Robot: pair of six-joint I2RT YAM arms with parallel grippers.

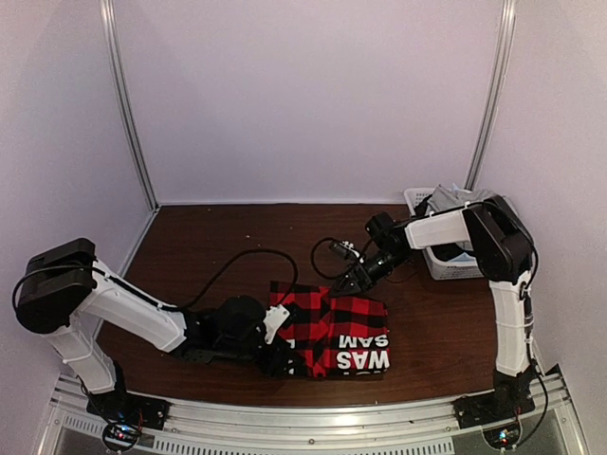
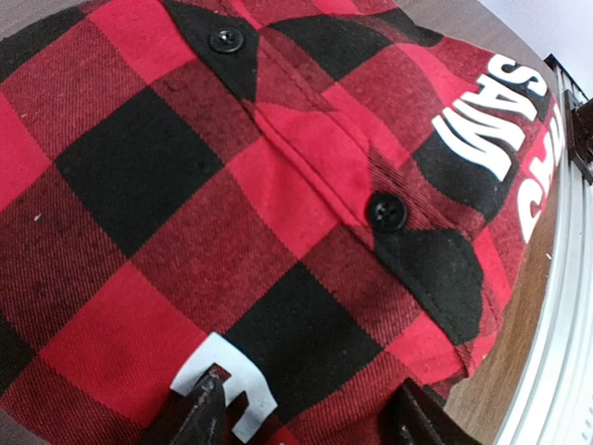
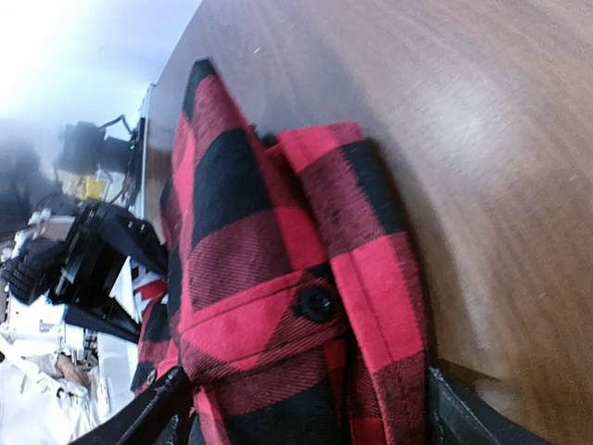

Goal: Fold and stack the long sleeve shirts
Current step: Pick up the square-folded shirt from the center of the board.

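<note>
Top external: right jaws gape astride the far edge of the shirt [image 1: 334, 334], likely to fold it; left jaws straddle its left edge, grip unclear.

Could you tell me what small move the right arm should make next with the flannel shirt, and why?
Probably close the right gripper on the buttoned cuff. Its fingers stand apart on either side of that fold of the flannel shirt, which lies on the table, so it seems to grip nothing yet. The left gripper sits at another edge of the shirt.
</note>
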